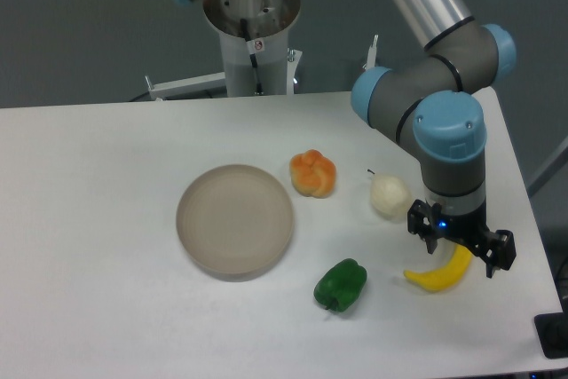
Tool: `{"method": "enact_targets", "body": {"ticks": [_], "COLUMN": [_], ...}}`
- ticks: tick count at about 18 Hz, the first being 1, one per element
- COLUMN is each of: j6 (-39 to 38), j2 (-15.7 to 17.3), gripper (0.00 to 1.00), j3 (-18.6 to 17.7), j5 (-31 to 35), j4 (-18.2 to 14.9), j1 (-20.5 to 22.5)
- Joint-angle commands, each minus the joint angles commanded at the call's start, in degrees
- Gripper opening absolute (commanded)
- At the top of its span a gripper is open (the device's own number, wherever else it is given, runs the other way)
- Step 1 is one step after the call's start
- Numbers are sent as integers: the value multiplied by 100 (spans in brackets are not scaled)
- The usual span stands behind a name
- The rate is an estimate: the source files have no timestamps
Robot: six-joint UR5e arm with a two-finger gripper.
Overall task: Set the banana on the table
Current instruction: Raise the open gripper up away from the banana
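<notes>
The banana (438,275) is small, curved and bright yellow. It lies on the white table (106,219) near the right front edge. My gripper (462,250) points down at a slant over the banana's upper right end. Its black fingers (501,253) stand spread on either side of that end, wider than the banana, so the gripper looks open. The banana's right tip is partly hidden behind the gripper.
A pale cream pear (389,194) sits just left of the arm's wrist. A green pepper (341,284) lies left of the banana. An orange fruit (313,173) and a round beige plate (234,217) sit further left. The table's right edge is close to the gripper.
</notes>
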State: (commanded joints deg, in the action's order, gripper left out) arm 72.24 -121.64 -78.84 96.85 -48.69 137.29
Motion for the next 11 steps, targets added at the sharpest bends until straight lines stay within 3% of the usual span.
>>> {"method": "enact_targets", "body": {"ticks": [5, 7, 11], "j6": [79, 473, 624], "j2": [272, 369, 396], "gripper": [100, 100, 100], "j3": [-439, -597, -624], "j5": [-44, -44, -44], "j4": [53, 62, 53], "j1": [280, 343, 404]}}
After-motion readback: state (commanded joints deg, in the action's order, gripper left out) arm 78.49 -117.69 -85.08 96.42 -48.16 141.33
